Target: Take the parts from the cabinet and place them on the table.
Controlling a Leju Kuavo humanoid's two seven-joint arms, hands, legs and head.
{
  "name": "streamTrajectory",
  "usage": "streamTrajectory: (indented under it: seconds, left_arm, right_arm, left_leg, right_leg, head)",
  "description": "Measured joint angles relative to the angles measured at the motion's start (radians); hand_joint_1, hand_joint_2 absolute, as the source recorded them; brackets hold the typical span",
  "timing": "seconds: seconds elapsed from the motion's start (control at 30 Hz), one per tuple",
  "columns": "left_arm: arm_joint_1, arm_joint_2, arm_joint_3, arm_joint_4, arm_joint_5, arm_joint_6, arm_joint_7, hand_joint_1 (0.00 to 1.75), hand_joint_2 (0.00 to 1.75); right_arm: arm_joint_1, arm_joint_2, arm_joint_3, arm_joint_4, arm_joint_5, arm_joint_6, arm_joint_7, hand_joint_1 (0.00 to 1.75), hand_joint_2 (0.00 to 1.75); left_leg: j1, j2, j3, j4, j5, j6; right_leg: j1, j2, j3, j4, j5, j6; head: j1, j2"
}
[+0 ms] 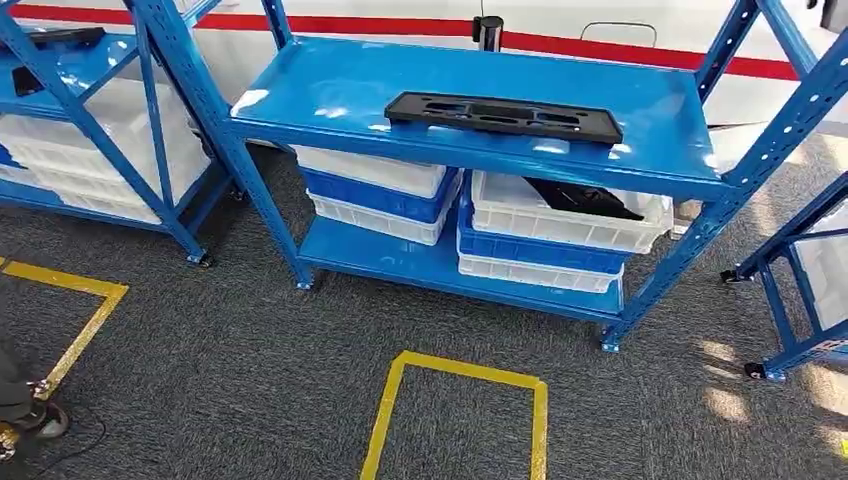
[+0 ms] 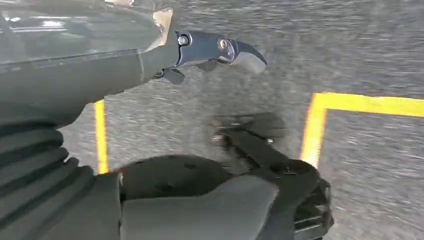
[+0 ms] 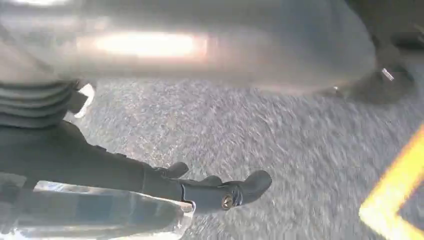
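Note:
A long flat black part (image 1: 503, 116) with cut-outs lies on the top shelf of the blue rack (image 1: 330, 90) ahead of me, toward its front edge. More black parts (image 1: 585, 200) rest in a white crate on the lower shelf at the right. In the left wrist view my left hand (image 2: 165, 60) hangs over the grey carpet, thumb and fingers (image 2: 235, 50) spread apart and holding nothing. My right hand (image 3: 150, 175) also hangs above the carpet, its dark fingers (image 3: 230, 192) stretched out and empty.
Stacked white and blue crates (image 1: 375, 195) fill the rack's lower shelf. A second blue rack (image 1: 90, 120) at the left carries another black part (image 1: 55, 38); a third rack (image 1: 800, 290) stands at the right. Yellow tape (image 1: 460, 372) marks a box on the carpet before the rack.

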Motion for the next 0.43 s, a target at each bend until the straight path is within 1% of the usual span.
streamTrajectory:
  seconds: [0.03, 0.07, 0.1, 0.13, 0.17, 0.2, 0.23, 0.27, 0.3, 0.33, 0.37, 0.4, 0.43]
  left_arm:
    - [0.007, 0.003, 0.017, 0.0, -0.017, -0.003, 0.005, 0.0, 0.0]
    - [0.011, 0.004, 0.034, 0.0, -0.035, -0.006, 0.011, 0.0, 0.0]
    - [0.018, 0.005, 0.052, 0.0, -0.052, -0.006, 0.015, 0.0, 0.0]
    - [0.026, 0.006, 0.07, 0.0, -0.069, -0.009, 0.021, 0.0, 0.0]
    - [0.035, 0.008, 0.086, 0.0, -0.085, -0.011, 0.027, 0.0, 0.0]
    - [0.042, 0.007, 0.103, -0.001, -0.1, -0.014, 0.032, 0.0, 0.0]
    - [0.048, 0.004, 0.122, -0.005, -0.119, -0.016, 0.037, 0.0, 1.75]
    - [0.048, 0.006, 0.141, -0.01, -0.139, -0.017, 0.043, 0.0, 1.75]
    - [0.048, 0.006, 0.159, -0.017, -0.156, -0.018, 0.048, 0.0, 1.75]
    - [0.048, 0.007, 0.175, -0.024, -0.171, -0.019, 0.054, 0.0, 1.75]
    - [0.048, 0.007, 0.19, -0.033, -0.187, -0.021, 0.058, 0.0, 1.75]
    - [0.048, 0.007, 0.206, -0.044, -0.202, -0.024, 0.064, 0.0, 1.75]
    - [0.047, 0.007, 0.222, -0.058, -0.219, -0.027, 0.069, 0.0, 1.75]
  right_arm:
    - [-0.001, -0.001, 0.015, -0.01, -0.023, 0.0, -0.001, 0.0, 0.0]
    - [-0.004, -0.003, 0.03, -0.018, -0.049, 0.001, -0.003, 0.0, 0.0]
    - [-0.004, -0.006, 0.047, -0.025, -0.074, 0.002, -0.004, 0.0, 0.0]
    - [-0.003, -0.008, 0.062, -0.031, -0.1, 0.002, -0.006, 0.0, 0.0]
    - [-0.002, -0.009, 0.076, -0.035, -0.123, 0.002, -0.007, 0.0, 0.0]
    - [0.001, -0.011, 0.09, -0.041, -0.147, 0.002, -0.007, 0.0, 0.0]
    - [0.009, -0.02, 0.107, -0.044, -0.174, 0.002, -0.008, 0.0, 0.0]
    - [0.015, -0.021, 0.123, -0.045, -0.2, 0.003, -0.01, 0.0, 0.0]
    - [0.024, -0.025, 0.139, -0.045, -0.227, 0.006, -0.01, 0.0, 0.0]
    - [0.033, -0.029, 0.151, -0.045, -0.249, 0.009, -0.01, 0.0, 0.0]
    - [0.042, -0.032, 0.164, -0.045, -0.27, 0.01, -0.01, 0.0, 0.0]
    - [0.056, -0.034, 0.178, -0.043, -0.295, 0.012, -0.01, 0.0, 0.0]
    - [0.068, -0.038, 0.191, -0.04, -0.319, 0.013, -0.01, 0.0, 0.0]
  left_leg:
    - [-0.004, 0.006, 0.038, -0.076, 0.015, 0.011]
    - [-0.01, 0.009, 0.04, -0.083, 0.005, 0.011]
    - [-0.013, 0.007, 0.037, -0.083, 0.005, 0.015]
    - [-0.017, 0.006, 0.036, -0.083, 0.003, 0.018]
    - [-0.018, 0.004, 0.041, -0.085, 0.001, 0.023]
    - [-0.014, 0.004, 0.057, -0.107, 0.01, 0.029]
    - [-0.01, 0.005, 0.068, -0.123, 0.019, 0.031]
    - [-0.008, 0.005, 0.071, -0.129, 0.021, 0.041]
    - [-0.009, 0.005, 0.069, -0.129, 0.022, 0.044]
    - [-0.009, 0.004, 0.069, -0.129, 0.021, 0.044]
    - [-0.01, 0.004, 0.069, -0.128, 0.021, 0.044]
    - [-0.009, 0.003, 0.07, -0.128, 0.02, 0.044]
    - [-0.009, 0.001, 0.071, -0.127, 0.019, 0.042]
  right_leg:
    - [0.0, 0.0, 0.001, -0.001, 0.0, 0.0]
    - [0.009, -0.001, -0.003, 0.0, -0.004, 0.007]
    - [0.005, -0.003, -0.005, -0.001, -0.005, 0.008]
    - [0.003, -0.005, -0.007, -0.003, -0.006, 0.013]
    - [0.002, -0.006, -0.003, -0.011, -0.007, 0.018]
    - [0.014, -0.008, 0.001, -0.013, -0.009, 0.026]
    - [0.008, -0.007, 0.002, 0.012, -0.019, 0.026]
    - [0.009, -0.003, -0.022, 0.058, -0.048, 0.021]
    - [0.008, -0.001, -0.066, 0.141, -0.089, 0.014]
    - [0.006, 0.0, -0.108, 0.218, -0.12, 0.012]
    - [0.005, 0.001, -0.139, 0.275, -0.138, 0.015]
    - [0.005, 0.002, -0.157, 0.301, -0.136, 0.025]
    - [0.003, 0.002, -0.147, 0.272, -0.115, 0.038]
  head:
    - [0.001, 0.0]
    - [0.002, 0.0]
    - [0.0, 0.0]
    - [0.001, 0.0]
    - [0.0, 0.0]
    - [0.001, 0.0]
    - [0.003, 0.0]
    - [0.005, 0.0]
    - [0.004, 0.0]
    - [0.004, 0.0]
    - [0.003, 0.0]
    - [0.004, 0.0]
    - [0.005, 0.0]
